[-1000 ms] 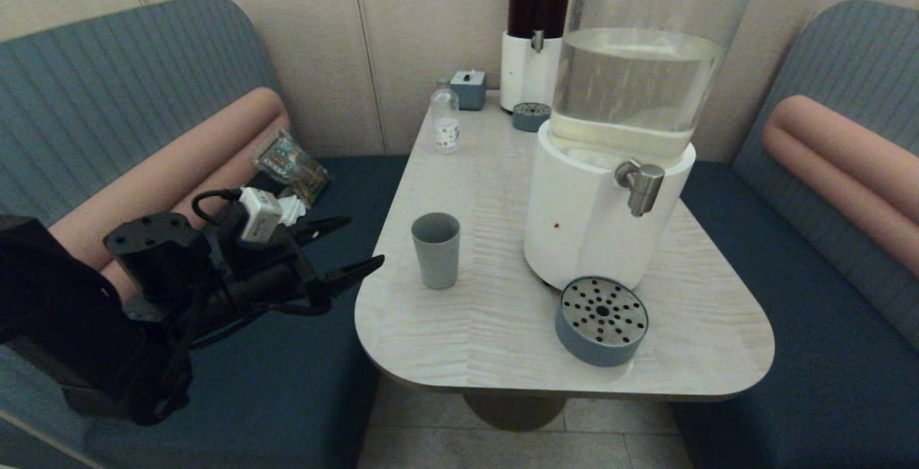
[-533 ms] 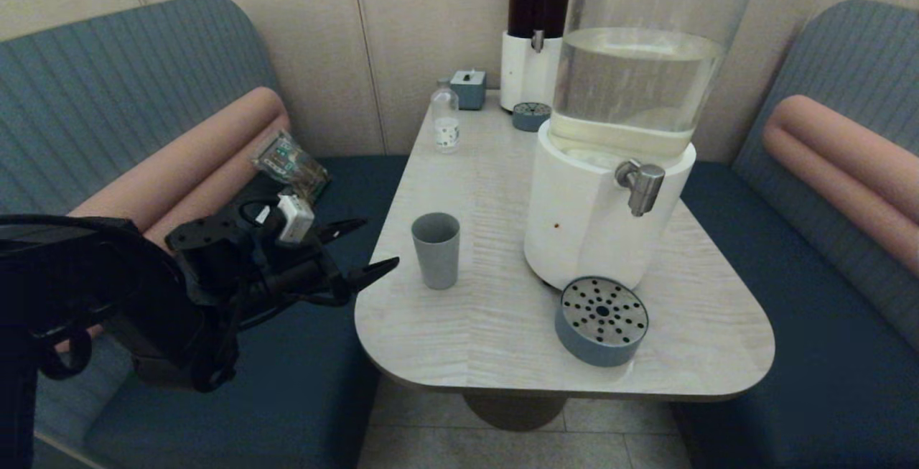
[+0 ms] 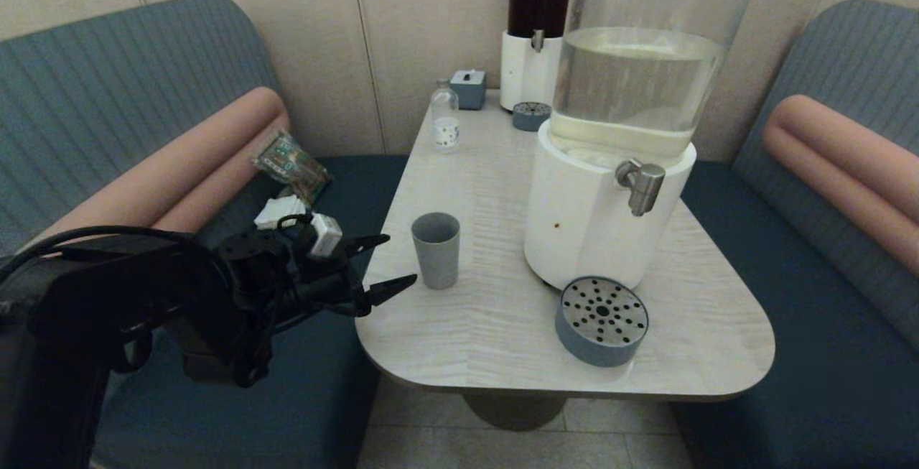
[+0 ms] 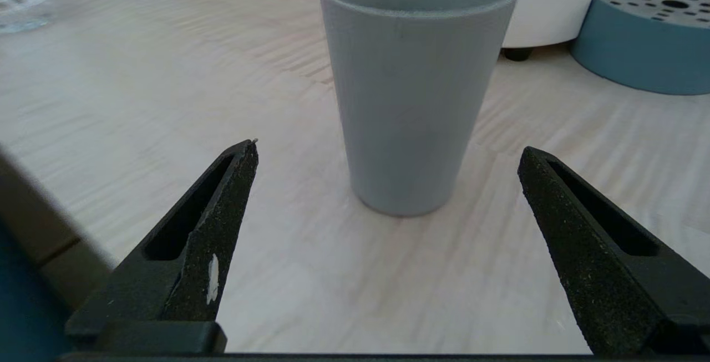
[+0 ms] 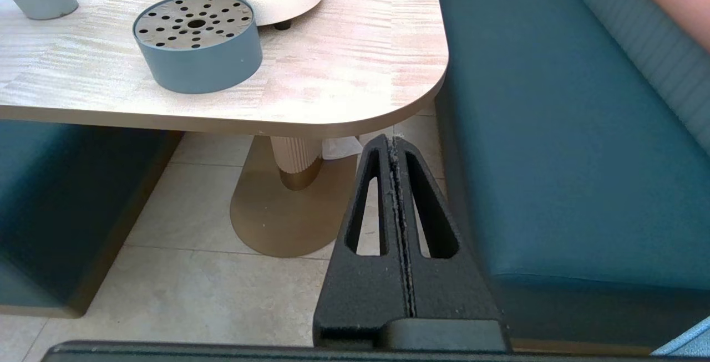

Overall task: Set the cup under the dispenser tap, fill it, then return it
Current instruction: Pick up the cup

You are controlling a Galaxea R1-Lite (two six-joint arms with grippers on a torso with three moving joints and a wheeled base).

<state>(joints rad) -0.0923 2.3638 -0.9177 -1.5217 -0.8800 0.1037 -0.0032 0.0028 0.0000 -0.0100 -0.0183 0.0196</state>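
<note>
The grey-blue cup (image 3: 436, 249) stands upright and empty on the pale table (image 3: 502, 325), left of the big dispenser (image 3: 610, 189). Its brushed-silver tap (image 3: 641, 183) juts out above a round perforated drip tray (image 3: 602, 319). My left gripper (image 3: 397, 262) is open at the table's left edge, just short of the cup, not touching it. In the left wrist view the cup (image 4: 415, 90) stands ahead of the gap between the spread fingers (image 4: 227, 195). My right gripper (image 5: 395, 141) is shut and empty, low beside the table's right front corner, out of the head view.
A small clear bottle (image 3: 445, 122), a blue box (image 3: 468, 88) and a slimmer dark-red-liquid dispenser (image 3: 535, 38) with its own small tray (image 3: 531, 115) stand at the table's far end. Blue benches flank the table; packets (image 3: 291, 164) lie on the left bench.
My left arm has moved right and forward, bringing the open gripper from over the bench up to the table's edge close to the cup. The cup has not moved.
</note>
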